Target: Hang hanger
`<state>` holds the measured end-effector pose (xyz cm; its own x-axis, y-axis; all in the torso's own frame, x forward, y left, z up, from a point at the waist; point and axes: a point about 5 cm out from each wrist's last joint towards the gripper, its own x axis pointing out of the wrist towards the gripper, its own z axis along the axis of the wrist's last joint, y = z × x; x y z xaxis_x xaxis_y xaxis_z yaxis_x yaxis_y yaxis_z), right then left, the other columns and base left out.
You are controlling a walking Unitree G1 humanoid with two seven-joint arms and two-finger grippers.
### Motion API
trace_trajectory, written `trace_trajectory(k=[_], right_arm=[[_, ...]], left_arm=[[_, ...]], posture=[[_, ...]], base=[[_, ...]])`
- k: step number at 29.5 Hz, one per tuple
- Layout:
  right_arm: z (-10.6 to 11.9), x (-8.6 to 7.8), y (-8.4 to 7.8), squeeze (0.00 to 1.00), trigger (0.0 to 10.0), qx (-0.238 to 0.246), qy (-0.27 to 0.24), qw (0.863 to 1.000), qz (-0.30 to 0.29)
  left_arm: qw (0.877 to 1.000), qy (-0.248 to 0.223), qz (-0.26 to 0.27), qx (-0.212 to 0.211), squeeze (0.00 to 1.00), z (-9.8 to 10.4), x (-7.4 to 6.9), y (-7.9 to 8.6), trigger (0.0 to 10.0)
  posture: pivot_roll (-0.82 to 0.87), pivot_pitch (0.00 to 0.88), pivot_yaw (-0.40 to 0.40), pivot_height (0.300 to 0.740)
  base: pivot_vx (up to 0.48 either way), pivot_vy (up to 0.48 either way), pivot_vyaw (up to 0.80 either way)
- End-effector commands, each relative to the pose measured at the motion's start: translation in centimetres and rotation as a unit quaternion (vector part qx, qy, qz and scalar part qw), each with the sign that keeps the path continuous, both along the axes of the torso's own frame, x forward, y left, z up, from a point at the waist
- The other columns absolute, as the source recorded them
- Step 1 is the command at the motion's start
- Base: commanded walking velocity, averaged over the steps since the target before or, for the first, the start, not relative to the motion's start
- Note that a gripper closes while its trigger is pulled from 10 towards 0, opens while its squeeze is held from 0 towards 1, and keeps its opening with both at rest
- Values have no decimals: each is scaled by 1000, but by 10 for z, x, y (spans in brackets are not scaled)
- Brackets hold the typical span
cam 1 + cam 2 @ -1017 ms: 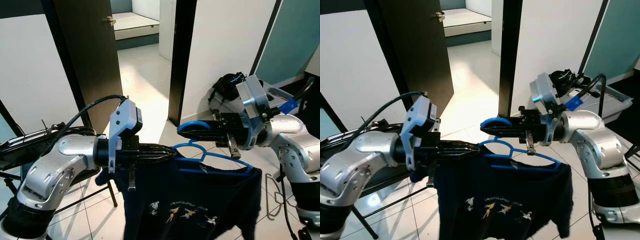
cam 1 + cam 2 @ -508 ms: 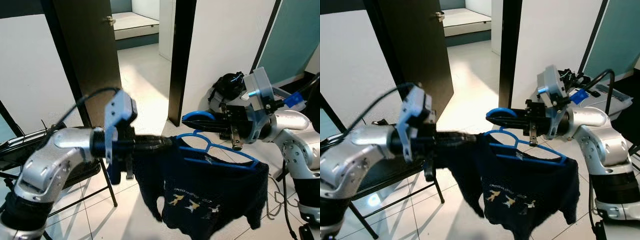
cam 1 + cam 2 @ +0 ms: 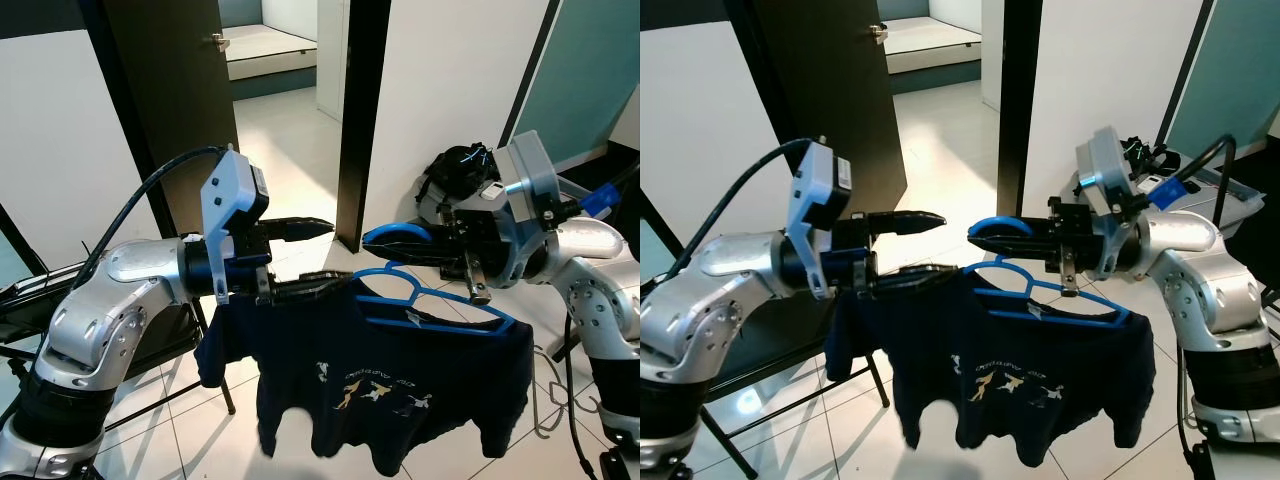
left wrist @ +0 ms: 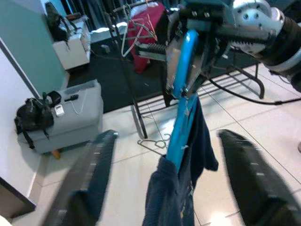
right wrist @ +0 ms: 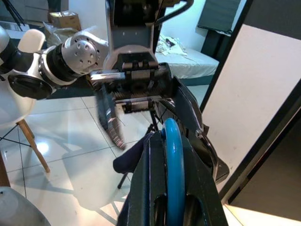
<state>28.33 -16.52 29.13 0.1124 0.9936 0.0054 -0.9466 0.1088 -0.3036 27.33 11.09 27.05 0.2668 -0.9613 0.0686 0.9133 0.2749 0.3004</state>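
Right gripper (image 3: 990, 233) is clamped on the hook of the blue hanger (image 3: 1045, 298), which carries a dark shirt (image 3: 1010, 375) and runs level across the robot's front. Left gripper (image 3: 300, 255) stands wide open at the hanger's left end, its lower finger apparently touching the cloth. A rail is evident in the background to hang it on; the right arm has control.

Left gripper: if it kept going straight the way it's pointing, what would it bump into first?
Probably the right gripper holding the blue hanger. The open left gripper points straight at it, with the dark shirt draped between them, though depth is hard to judge.
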Motion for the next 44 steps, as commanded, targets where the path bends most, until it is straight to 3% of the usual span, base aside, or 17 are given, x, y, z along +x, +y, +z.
trace_trajectory(k=[1, 7, 8, 17, 18, 19, 44], right_arm=[[12, -5, 3, 0, 0, 14, -27, 999, 11], [14, -6, 6, 0, 0, 19, -31, 999, 14], [16, -6, 6, 0, 0, 21, -33, 999, 16], [20, -10, 9, 0, 0, 30, -39, 998, 27], [20, -10, 9, 0, 0, 31, -40, 998, 28], [20, -10, 9, 0, 0, 31, -40, 998, 29], [21, -9, 10, 0, 0, 28, -38, 998, 32]], left_arm=[[1000, 8, -2, 26, 1000, -10, 0, -2, 10000], [999, 19, 7, 46, 1000, -18, 3, -4, 10000], [998, 22, 7, 51, 0, -20, 4, -5, 10000], [998, 32, 11, 59, 0, -28, 5, -13, 10000], [998, 34, 9, 60, 0, -29, 5, -15, 5490], [998, 36, 7, 59, 0, -30, 4, -15, 0], [998, 39, 0, 56, 0, -28, 3, -13, 0]], posture=[[15, 0, 47, 740], [15, 0, 48, 740], [13, 0, 49, 740], [13, 0, 48, 740], [13, 0, 47, 740], [12, 0, 47, 740], [14, 0, 42, 740]], base=[[0, 0, 0], [0, 0, 0], [0, 0, 0], [0, 0, 0], [0, 0, 0], [0, 0, 0], [0, 0, 0]])
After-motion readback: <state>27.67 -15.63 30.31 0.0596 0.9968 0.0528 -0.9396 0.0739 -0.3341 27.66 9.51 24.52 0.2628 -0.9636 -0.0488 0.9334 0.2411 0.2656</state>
